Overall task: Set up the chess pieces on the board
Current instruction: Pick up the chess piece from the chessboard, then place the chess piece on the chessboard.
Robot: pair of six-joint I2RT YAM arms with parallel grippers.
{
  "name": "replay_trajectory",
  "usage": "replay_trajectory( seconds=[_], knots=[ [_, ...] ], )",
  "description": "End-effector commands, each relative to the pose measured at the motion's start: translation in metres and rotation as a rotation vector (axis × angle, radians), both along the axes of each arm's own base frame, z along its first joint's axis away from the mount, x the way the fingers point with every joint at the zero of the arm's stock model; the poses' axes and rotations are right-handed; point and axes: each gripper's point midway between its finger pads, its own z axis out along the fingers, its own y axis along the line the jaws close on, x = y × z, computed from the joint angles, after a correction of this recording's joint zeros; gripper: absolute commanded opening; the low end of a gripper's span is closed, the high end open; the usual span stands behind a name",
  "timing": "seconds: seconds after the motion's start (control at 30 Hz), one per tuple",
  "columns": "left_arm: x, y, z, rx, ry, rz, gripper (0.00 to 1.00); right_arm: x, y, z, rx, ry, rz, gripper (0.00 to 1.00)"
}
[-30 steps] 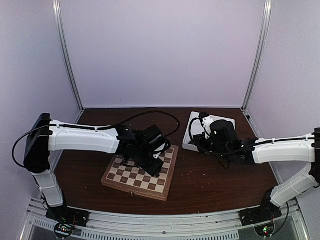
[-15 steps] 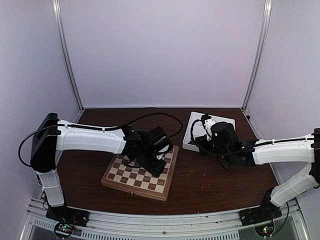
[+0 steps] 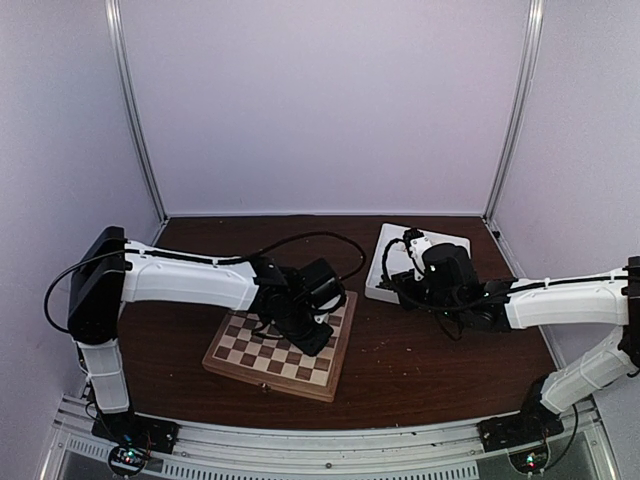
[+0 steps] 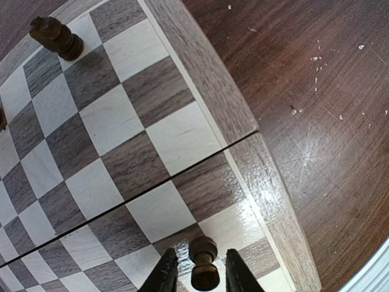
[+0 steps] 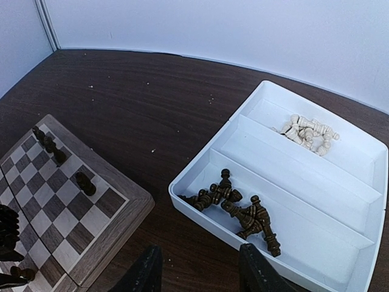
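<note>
Dark table [image 3: 420, 370] carries the board [image 3: 250, 355]; near its right edge an upright pawn [image 4: 204, 271] stands between the fingers of the left gripper [image 4: 203, 254], which flank it closely. They do not pinch it yet. The right gripper [image 5: 197, 274] hangs spread and empty beside the tray [image 5: 316, 243].

White arms [image 3: 190, 280] — black joints [image 3: 95, 290], looping black cable [image 3: 300, 238], black-fingered left tool [image 4: 199, 267].

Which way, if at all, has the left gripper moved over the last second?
Yes. The left gripper has come down a little toward the board.
</note>
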Motion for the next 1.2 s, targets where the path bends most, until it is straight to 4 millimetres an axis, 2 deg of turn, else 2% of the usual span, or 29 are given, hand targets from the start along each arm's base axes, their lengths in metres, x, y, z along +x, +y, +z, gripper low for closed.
replay_trajectory(
  seconds=[0.0, 0.23, 0.37, 0.57, 0.8, 1.0, 1.17],
  knots=[
    [0.003, -0.008, 0.006, -0.023, -0.011, 0.004, 0.26, 0.0, -0.004, -0.002, 0.006, 0.007, -0.01, 0.45],
    [0.007, -0.005, 0.021, -0.018, -0.044, 0.017, 0.1, 0.001, -0.005, -0.002, 0.005, 0.009, -0.01, 0.45],
    [0.011, -0.001, 0.034, -0.021, -0.075, 0.031, 0.08, 0.002, -0.006, -0.003, 0.004, 0.012, -0.01, 0.45],
    [0.026, 0.017, 0.058, 0.031, -0.166, 0.047, 0.07, 0.002, -0.005, -0.003, 0.005, 0.016, -0.006, 0.45],
    [0.054, 0.056, 0.07, 0.06, -0.199, 0.114, 0.06, 0.002, -0.004, 0.001, 0.01, 0.015, 0.003, 0.45],
    [0.091, 0.097, 0.083, 0.039, -0.211, 0.206, 0.07, 0.002, -0.005, 0.003, 0.009, 0.014, 0.007, 0.45],
    [0.118, 0.117, 0.087, 0.027, -0.223, 0.261, 0.07, 0.003, -0.004, 0.007, 0.005, 0.008, 0.011, 0.44]
  ],
)
